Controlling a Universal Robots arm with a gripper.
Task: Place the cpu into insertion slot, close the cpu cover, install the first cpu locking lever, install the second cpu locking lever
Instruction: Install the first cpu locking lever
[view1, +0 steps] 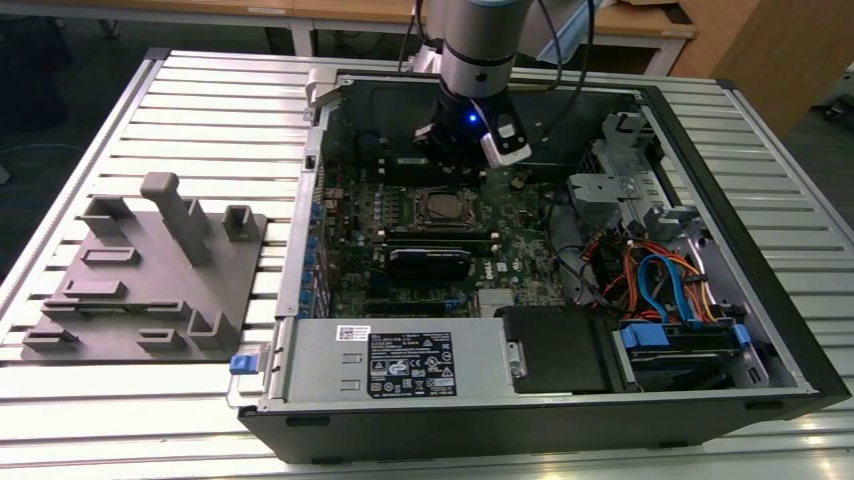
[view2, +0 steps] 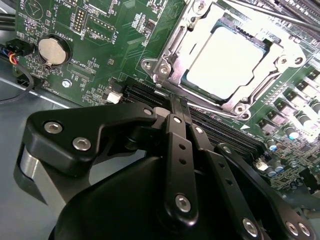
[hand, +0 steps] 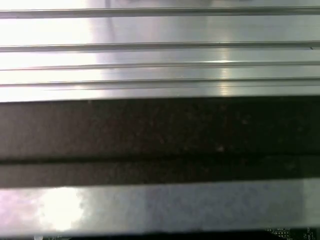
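My gripper (view2: 179, 102) is clenched on nothing, just short of the cpu socket.

In the second wrist view my two black fingers (view2: 176, 150) lie pressed together side by side, tips nearly at the edge of the insertion slot (view2: 200, 95) and nothing between them. Just beyond the tips the cpu (view2: 227, 62) sits flat in that slot, its silvery top glaring bright, with the cpu cover (view2: 175, 47) lying down around it as a metal frame. A thin lever rod (view2: 270, 15) runs along the far side of the frame. Off to one side of my fingers a round coin battery (view2: 54, 50) sits on the green motherboard (view2: 100, 65). In the exterior view my arm (view1: 474, 60) reaches down into the open computer case (view1: 747, 330), just beyond the socket (view1: 441, 207).
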